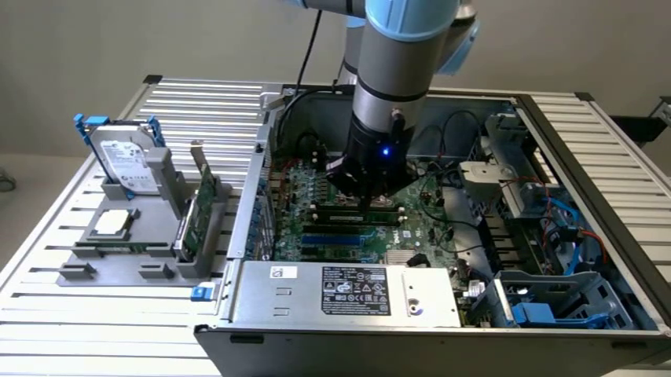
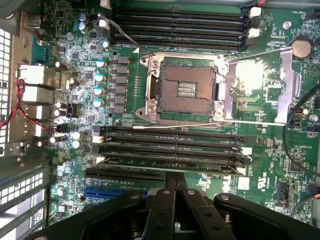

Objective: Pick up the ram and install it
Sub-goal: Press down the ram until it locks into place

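An open case (image 1: 346, 302) lies on a slatted table (image 1: 63, 298). Inside it the motherboard (image 2: 75, 65) lies flat, with the gripper (image 2: 175, 182) just above its slots. In the wrist view the ram (image 2: 170, 162) sits in a slot beside the empty socket (image 2: 186, 87). At the exterior view's left a rack (image 1: 115, 267) stands beside the case. It holds a drive (image 1: 126, 161) upright, a card (image 1: 199, 212) on edge, and a processor (image 1: 113, 224) lying flat in front of the drive.
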Available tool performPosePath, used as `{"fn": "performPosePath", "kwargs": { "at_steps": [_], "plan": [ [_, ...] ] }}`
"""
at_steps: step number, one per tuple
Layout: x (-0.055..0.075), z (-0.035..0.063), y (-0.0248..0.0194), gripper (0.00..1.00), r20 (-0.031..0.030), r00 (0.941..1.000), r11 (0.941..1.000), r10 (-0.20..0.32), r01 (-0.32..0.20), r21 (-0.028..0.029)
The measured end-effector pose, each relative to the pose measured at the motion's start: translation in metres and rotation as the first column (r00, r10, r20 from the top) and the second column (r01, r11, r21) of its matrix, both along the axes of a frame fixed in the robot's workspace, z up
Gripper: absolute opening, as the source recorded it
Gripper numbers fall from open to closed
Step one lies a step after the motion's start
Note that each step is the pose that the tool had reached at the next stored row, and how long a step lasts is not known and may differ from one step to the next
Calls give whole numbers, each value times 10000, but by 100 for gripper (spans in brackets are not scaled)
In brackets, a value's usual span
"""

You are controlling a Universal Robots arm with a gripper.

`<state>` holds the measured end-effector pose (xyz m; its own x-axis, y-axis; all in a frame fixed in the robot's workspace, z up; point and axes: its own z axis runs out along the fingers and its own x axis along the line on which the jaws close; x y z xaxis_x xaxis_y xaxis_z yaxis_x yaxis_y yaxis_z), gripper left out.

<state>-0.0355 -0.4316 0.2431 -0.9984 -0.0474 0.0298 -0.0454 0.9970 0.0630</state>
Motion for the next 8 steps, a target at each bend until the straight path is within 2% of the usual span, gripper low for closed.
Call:
{"fn": "performPosePath", "kwargs": {
  "at_steps": [8],
  "plan": [
    [1, 0, -6, 11, -1, 10000, 10000, -9, 9, 0]
  ]
}}
